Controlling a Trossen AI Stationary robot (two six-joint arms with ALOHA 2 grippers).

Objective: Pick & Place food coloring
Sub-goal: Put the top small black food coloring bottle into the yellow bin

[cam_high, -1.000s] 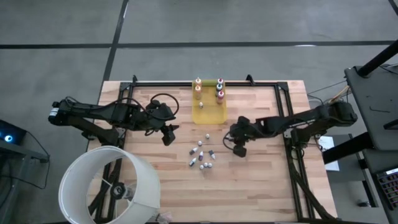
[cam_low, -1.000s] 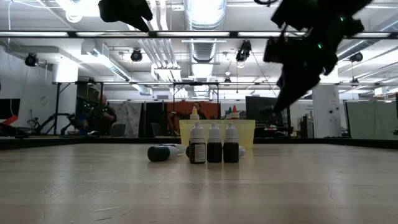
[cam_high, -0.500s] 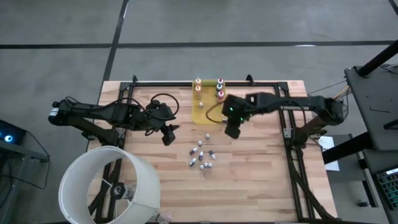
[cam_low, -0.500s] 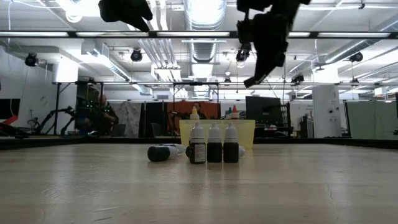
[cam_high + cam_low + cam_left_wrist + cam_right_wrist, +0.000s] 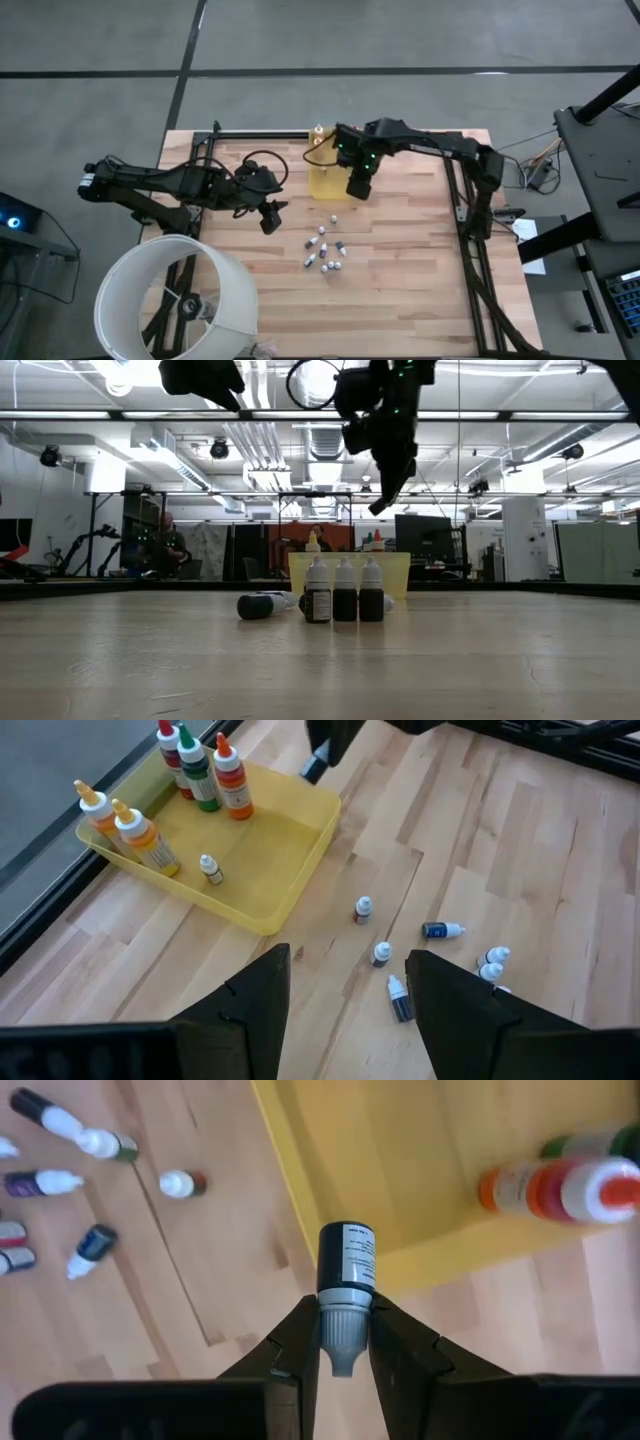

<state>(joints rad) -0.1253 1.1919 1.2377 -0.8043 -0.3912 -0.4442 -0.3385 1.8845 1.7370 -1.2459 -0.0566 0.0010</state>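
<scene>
Swung left and toward the far edge since a second ago: right gripper (image 5: 358,188), then over the bare boards right of the loose bottles, now above the yellow tray's (image 5: 325,187) right rim. Left arm unmoved.

Left to right across the table (image 5: 230,255):

Left gripper (image 5: 271,222) hovering over the boards left of the bottles, fingers (image 5: 262,1010) parted, grasping nothing.

Loose cluster of food coloring (image 5: 325,250) bottles near mid-table, some upright, some lying; three dark-bodied ones in a row in the low view (image 5: 344,592), another on its side (image 5: 255,605) just left of them.

Yellow tray at the far middle, holding two orange-capped bottles (image 5: 128,828), one tiny white-capped bottle (image 5: 209,868) and taller bottles with red, green and orange caps (image 5: 205,770) at its far end.

Right gripper clenched on one dark-bodied bottle (image 5: 345,1270) by its pale cap, held in the air over the tray's edge.
</scene>
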